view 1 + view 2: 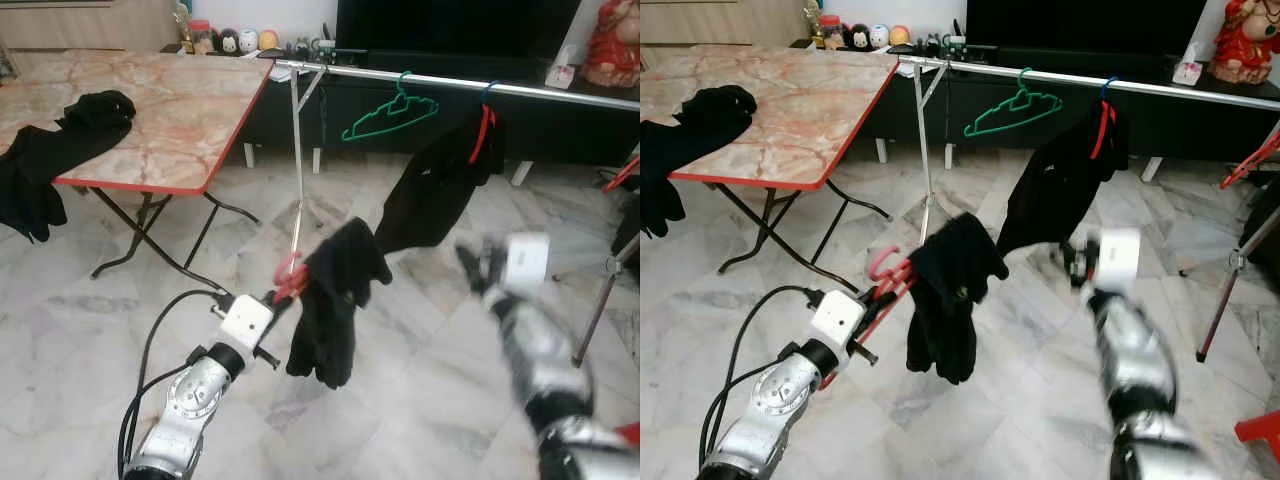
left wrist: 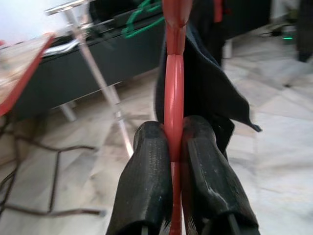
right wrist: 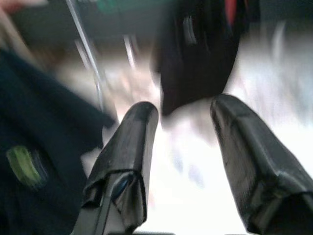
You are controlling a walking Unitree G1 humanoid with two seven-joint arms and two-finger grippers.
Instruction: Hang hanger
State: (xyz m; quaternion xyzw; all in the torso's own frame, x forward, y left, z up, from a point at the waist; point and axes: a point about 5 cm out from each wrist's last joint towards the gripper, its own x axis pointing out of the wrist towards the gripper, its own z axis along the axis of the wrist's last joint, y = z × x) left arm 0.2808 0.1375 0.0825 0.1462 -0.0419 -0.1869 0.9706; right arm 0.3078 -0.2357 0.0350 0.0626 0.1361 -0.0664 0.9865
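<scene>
The left gripper [image 2: 177,147] was clenched on the red hanger [image 2: 173,98], its two black fingers [image 2: 146,181] pressed against either side of the plastic bar. A black garment [image 1: 335,290] drooped from that hanger, held up over the marble floor [image 1: 420,400], near the upright pole of the clothes rail [image 1: 450,82] and below its bar. The right gripper [image 3: 183,147] stood released, fingers spread apart with nothing between them, raised in the air to the right of the held garment and blurred.

On the rail hung a bare green hanger [image 1: 390,115] and, further right, a second black garment [image 1: 435,190] on its own red hanger [image 1: 484,125]; a clear stretch of bar lay between the rail's left end and the green hanger. The bench [image 1: 180,110], red along its edge, stood to the left, with dark clothing [image 1: 60,140] draped over its near edge. The floor between the bench legs and the rail was open.
</scene>
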